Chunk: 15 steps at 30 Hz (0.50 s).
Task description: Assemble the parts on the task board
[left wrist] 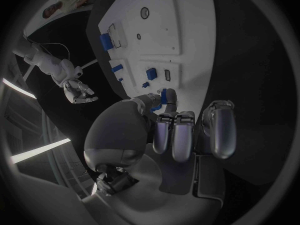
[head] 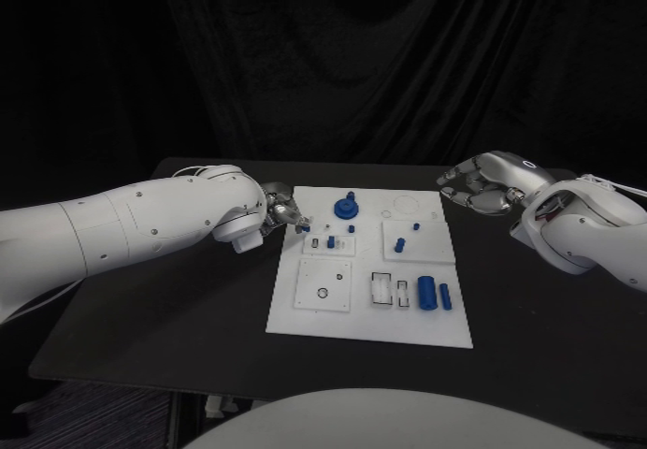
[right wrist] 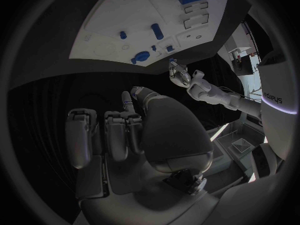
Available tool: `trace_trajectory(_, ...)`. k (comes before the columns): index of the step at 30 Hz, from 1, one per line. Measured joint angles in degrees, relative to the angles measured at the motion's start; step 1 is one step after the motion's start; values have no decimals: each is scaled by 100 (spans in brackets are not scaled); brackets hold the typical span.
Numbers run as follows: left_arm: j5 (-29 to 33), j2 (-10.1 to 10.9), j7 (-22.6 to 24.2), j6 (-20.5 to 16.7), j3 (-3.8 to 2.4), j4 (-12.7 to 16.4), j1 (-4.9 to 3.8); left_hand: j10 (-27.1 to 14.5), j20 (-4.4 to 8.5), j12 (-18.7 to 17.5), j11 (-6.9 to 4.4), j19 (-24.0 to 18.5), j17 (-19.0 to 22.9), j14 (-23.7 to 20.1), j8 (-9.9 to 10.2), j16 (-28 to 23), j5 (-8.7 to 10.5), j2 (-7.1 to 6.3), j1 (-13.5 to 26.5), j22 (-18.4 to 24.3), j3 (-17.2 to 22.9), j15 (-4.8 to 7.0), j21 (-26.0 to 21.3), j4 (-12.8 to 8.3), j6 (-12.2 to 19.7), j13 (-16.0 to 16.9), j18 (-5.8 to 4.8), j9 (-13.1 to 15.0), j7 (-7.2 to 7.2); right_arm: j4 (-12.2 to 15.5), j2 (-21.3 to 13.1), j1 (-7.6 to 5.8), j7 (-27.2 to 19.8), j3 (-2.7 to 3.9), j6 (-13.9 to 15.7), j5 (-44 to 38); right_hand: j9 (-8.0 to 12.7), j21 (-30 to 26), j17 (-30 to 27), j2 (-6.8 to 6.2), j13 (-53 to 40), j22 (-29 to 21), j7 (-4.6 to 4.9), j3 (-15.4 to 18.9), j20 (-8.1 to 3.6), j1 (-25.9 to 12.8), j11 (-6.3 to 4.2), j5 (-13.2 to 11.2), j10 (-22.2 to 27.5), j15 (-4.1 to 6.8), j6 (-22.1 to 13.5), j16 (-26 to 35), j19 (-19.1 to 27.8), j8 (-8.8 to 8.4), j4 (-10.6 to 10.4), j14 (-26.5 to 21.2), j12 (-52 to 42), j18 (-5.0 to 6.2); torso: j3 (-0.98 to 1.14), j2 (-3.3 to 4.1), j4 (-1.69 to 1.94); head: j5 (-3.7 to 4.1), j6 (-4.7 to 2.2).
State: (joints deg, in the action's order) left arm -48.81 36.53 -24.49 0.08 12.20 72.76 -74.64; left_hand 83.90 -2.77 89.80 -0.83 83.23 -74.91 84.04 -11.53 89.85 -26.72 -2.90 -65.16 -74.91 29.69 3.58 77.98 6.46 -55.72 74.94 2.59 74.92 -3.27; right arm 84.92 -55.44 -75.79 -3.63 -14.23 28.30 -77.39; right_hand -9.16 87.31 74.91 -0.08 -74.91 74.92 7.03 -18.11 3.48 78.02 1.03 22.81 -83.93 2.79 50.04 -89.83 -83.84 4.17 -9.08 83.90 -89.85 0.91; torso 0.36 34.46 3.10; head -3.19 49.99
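The white task board point(head: 308, 313) lies in the middle of the black table. A round blue knob part point(head: 348, 204) stands near its far edge, with small blue pegs point(head: 399, 246) behind a thick blue cylinder point(head: 426, 292) and a slim blue rod point(head: 445, 296). My left hand point(head: 280, 210) hovers at the board's far left edge and pinches a small blue part point(left wrist: 164, 96) between thumb and finger, just over the board's small sockets point(left wrist: 167, 75). My right hand point(head: 480, 184) hangs beyond the board's far right corner, fingers apart, holding nothing.
The black table point(head: 162, 318) has bare room on both sides of the board. My left forearm point(head: 122, 229) crosses the left side, and my right forearm point(head: 594, 234) the right side. Dark curtains close off the back.
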Motion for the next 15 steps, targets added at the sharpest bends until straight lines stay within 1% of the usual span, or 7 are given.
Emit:
trace_trajectory(4,11,4,-17,-114,0,109,3,0,0,0,0,0,0,0,-23,0,0,0,0,0,0,0,-24,0,0,0,0,-1,0,0,-4,0,4,0,0,1,0,0,0,0,0,0,0,0,0,0,0,0,0,0,0,0,0,0,0,0,0,0,-1,4,1,-15,0)
trace_trajectory(9,2,-31,-8,-243,0,122,20,0,0,0,0,0,0,0,-24,0,0,-23,23,0,0,0,-24,0,-1,0,0,-1,0,-1,3,0,5,0,0,1,-1,0,0,0,0,0,0,0,0,0,0,0,0,0,0,0,0,0,0,0,0,0,-3,9,-1,-22,0)
trace_trajectory(11,-7,-48,1,-286,-1,118,42,0,0,0,0,0,0,0,-24,0,0,-23,23,0,1,0,-24,-1,-2,0,1,-1,-1,-3,8,0,5,0,0,1,-1,0,0,0,0,0,0,0,0,0,0,0,0,0,0,0,0,0,0,0,0,0,-3,10,-4,-29,0)
trace_trajectory(12,-12,-53,3,-303,-1,118,53,0,0,0,0,0,0,0,-23,0,1,-27,28,0,62,0,-24,-62,-2,0,0,0,-1,-4,9,0,5,0,0,2,-1,0,0,0,0,0,0,0,0,0,0,0,0,0,0,0,0,0,0,0,0,0,-4,11,-7,-35,0)
trace_trajectory(13,-18,-57,5,-313,-1,118,63,0,0,0,0,0,0,0,-24,0,1,-45,45,0,62,0,-24,-62,-4,0,1,0,-3,-5,9,0,5,0,0,2,-1,0,0,0,0,0,0,0,0,0,0,0,0,0,0,0,0,0,0,0,0,0,-5,12,-9,-37,0)
trace_trajectory(15,-48,-67,10,-334,-1,118,88,0,0,0,0,0,0,0,-23,0,1,-31,59,0,62,0,-23,-62,-12,0,0,0,-10,-8,8,0,6,0,0,2,-1,0,0,0,0,0,0,0,0,0,0,0,0,0,0,0,0,0,0,0,0,0,-7,14,-12,-38,0)
